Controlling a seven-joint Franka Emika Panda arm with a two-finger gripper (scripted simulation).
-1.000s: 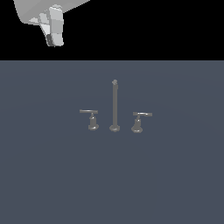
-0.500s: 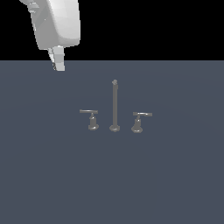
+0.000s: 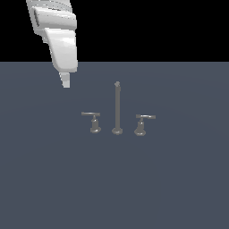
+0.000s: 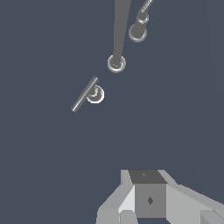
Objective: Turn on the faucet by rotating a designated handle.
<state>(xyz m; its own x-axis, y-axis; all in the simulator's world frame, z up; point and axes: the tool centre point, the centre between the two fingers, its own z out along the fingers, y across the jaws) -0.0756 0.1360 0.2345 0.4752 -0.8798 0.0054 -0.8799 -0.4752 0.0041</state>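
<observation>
Gripper [image 3: 65,82] hovering high, well clear of the faucet [image 3: 117,108].
The handle [image 3: 92,120] is sitting on the tabletop [image 3: 179,179] just beside the post, toward the exterior view's left; gripper's spread — can't tell.

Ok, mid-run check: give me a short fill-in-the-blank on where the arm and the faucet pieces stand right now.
1. The faucet set has two lever handles and one tall ____ between them.
2. In the exterior view, the gripper is toward the exterior view's ____ of the post.
3. The gripper is ____ touching the handle with the slim stem.
4. The handle with the flared base stands on the exterior view's ____ of the post.

Missing words: post; left; not; right
</observation>
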